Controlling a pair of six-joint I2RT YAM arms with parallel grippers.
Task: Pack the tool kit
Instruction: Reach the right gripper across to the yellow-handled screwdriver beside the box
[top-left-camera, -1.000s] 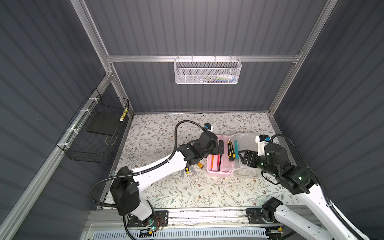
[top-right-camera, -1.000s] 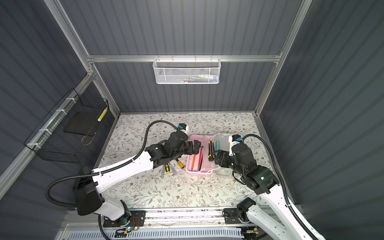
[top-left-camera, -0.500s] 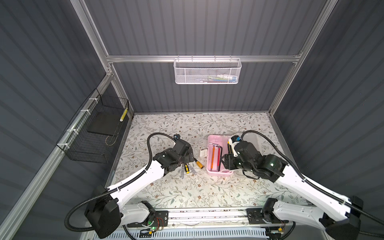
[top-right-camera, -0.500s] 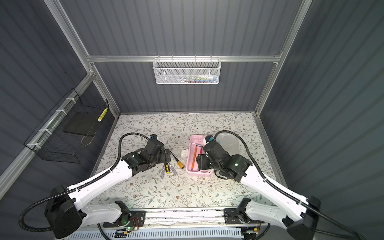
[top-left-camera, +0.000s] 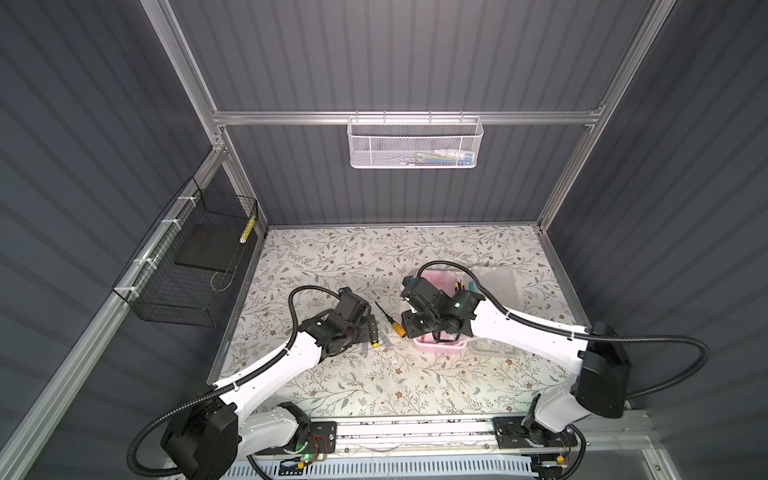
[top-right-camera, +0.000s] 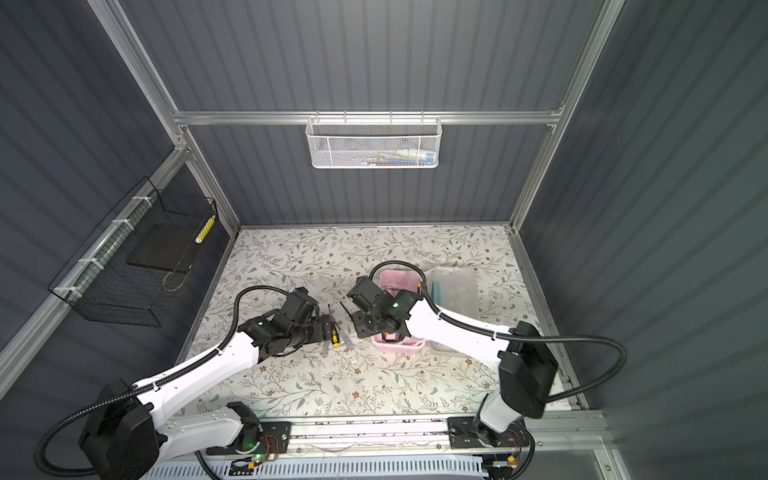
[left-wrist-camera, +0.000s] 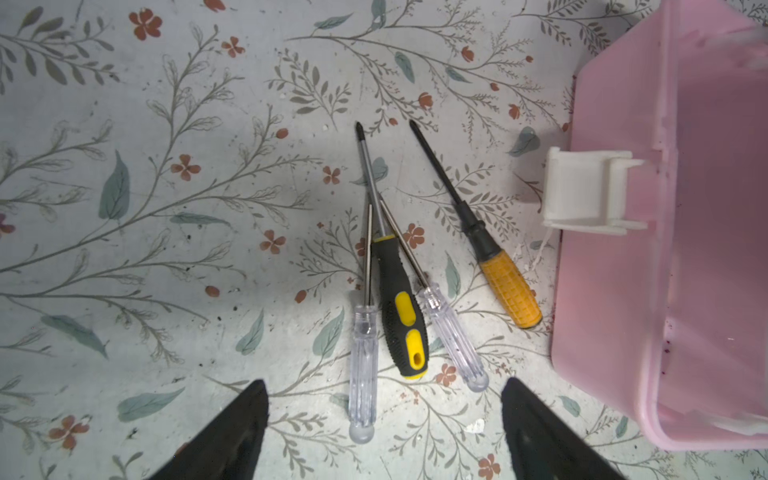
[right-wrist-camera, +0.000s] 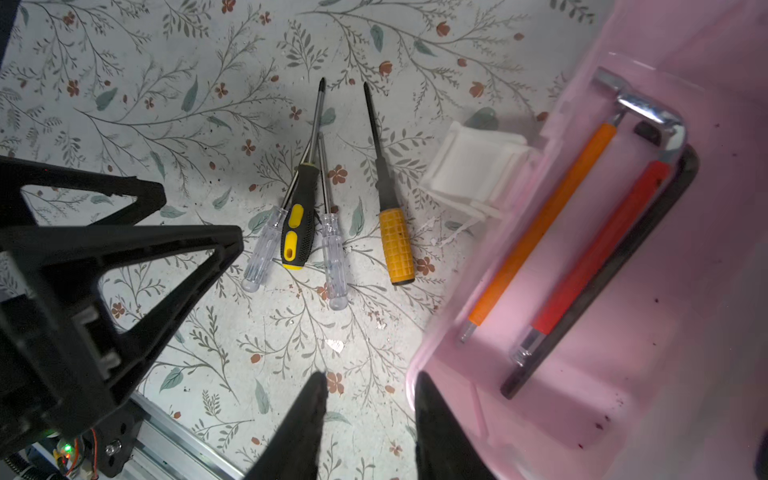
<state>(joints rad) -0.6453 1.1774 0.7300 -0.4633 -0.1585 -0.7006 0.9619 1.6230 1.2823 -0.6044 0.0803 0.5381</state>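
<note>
On the floral table (left-wrist-camera: 124, 249) left of the pink case (left-wrist-camera: 602, 311), four screwdrivers (left-wrist-camera: 401, 307) lie loose under the left gripper (left-wrist-camera: 383, 384), its jaws wide open, so they're left to pack. Hex keys (right-wrist-camera: 598, 257) sit inside the case. The right gripper (right-wrist-camera: 368, 376) hovers by its near corner, jaws narrowly parted, and the white latch (left-wrist-camera: 582, 191) juts toward the orange-handled screwdriver (left-wrist-camera: 509, 291).

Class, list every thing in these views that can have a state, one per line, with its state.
Small rectangular pink plastic case: open.
Frosted clear lid: folded out, lying beside the case.
White latch: unfastened.
Four slim screwdrivers: loose on the table, unpacked.
Three hex keys: inside the case.
Left pincer: open, empty, above the screwdrivers.
Right pincer: jaws narrowly apart at the case's corner, holding nothing visible.
</note>
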